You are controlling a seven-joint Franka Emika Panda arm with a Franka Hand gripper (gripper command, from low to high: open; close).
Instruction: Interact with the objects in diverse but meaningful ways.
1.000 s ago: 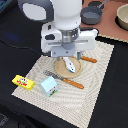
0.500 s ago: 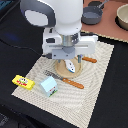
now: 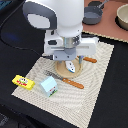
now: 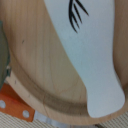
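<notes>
My gripper [image 3: 70,59] hangs low over a round wooden plate [image 3: 61,70] on the woven placemat. On the plate lies a white flat piece with black marks [image 3: 71,67], which fills the wrist view [image 4: 85,55] along with the wooden plate [image 4: 35,65]. One of the gripper's fingers shows at the wrist view's left edge, and the exterior view shows them wide apart. A yellow packet [image 3: 22,81] and a pale-blue milk carton [image 3: 49,86] lie toward the exterior view's left. A dark grey handled pot [image 3: 94,15] stands at the back.
An orange-handled knife [image 3: 70,81] lies in front of the plate. Another orange-handled tool [image 3: 90,60] lies toward the exterior view's right. A beige bowl [image 3: 122,17] sits at the back right. The placemat [image 3: 95,95] rests on a black table.
The arm has shifted slightly over the plate. The objects on the placemat have stayed where they were.
</notes>
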